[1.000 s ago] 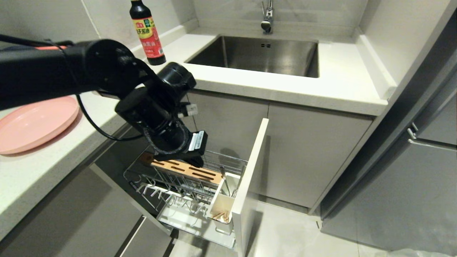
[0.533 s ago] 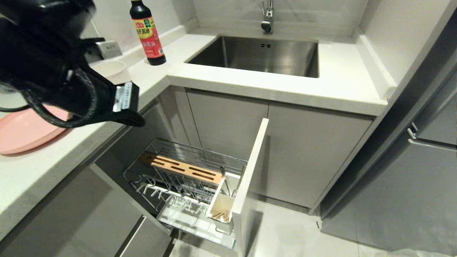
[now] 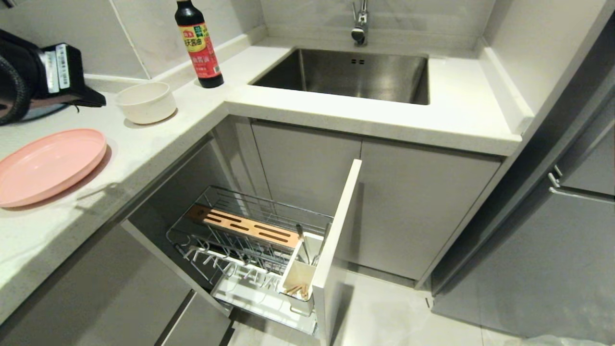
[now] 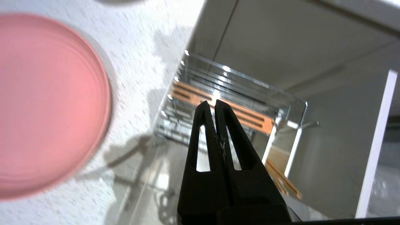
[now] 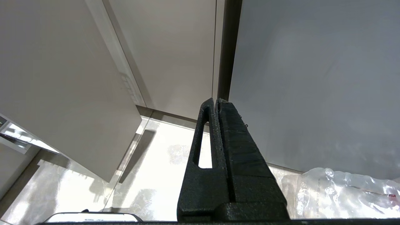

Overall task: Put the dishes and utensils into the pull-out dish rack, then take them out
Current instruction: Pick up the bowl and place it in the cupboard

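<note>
Chrome wire dish rack (image 3: 250, 226) with slotted wooden strip (image 3: 245, 226), brushed steel sink (image 3: 346, 74), matt speckled stone counter (image 3: 432, 115).

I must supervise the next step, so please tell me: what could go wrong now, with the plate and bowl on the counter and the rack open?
1. The pink plate lies flat; the left gripper, fingers shut, may push it rather than grip its rim.
2. The dish rack is low beside the counter edge; a carried dish may strike it.
3. The bowl stands near the soy sauce bottle, which could be knocked over.

White counter (image 3: 365, 120) wraps a steel sink (image 3: 346, 74); tap (image 3: 359, 21) behind it, sauce bottle (image 3: 198, 43) left, grey cabinets (image 3: 408, 202) below, seemingly glossy floor (image 3: 384, 317).
</note>
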Controlling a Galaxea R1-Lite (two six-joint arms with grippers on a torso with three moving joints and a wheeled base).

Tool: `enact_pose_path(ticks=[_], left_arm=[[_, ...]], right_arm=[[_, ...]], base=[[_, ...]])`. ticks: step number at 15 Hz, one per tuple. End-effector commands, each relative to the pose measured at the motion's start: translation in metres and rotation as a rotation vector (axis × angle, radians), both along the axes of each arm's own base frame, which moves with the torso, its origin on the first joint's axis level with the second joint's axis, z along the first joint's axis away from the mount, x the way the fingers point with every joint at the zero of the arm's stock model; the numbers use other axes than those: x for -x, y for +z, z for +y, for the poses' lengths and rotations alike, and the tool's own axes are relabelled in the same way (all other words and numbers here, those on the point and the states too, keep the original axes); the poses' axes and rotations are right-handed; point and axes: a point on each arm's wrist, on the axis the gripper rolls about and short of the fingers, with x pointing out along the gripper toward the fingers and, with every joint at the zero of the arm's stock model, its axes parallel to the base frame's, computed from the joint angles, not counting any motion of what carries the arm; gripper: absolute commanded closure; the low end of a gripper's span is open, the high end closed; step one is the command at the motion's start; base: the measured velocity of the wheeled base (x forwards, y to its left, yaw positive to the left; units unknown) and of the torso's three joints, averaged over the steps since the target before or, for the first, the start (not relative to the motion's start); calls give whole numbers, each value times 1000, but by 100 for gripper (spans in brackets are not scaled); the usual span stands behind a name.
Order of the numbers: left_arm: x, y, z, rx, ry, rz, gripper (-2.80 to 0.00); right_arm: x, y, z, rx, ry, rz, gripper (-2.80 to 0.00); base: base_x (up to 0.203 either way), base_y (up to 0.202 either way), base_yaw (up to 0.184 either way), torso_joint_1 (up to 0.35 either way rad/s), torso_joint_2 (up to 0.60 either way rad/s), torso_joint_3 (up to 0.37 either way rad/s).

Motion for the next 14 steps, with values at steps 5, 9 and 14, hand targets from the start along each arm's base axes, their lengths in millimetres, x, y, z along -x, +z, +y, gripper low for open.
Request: enact_pose_path(ticks=[5,9,14], left_arm=[[-34,4,40,-22,24,-130,0],[-77,-12,56,-64,58,-152,0],[-112,-23,53,-90,52,-201,-280]], right_arm=[[0,0,0,0,0,2,0],[0,0,0,0,1,1,0],[0,0,0,0,0,0,0]], base=[[0,0,0,0,0,0],[0,0,0,0,0,0],[0,0,0,0,0,0]])
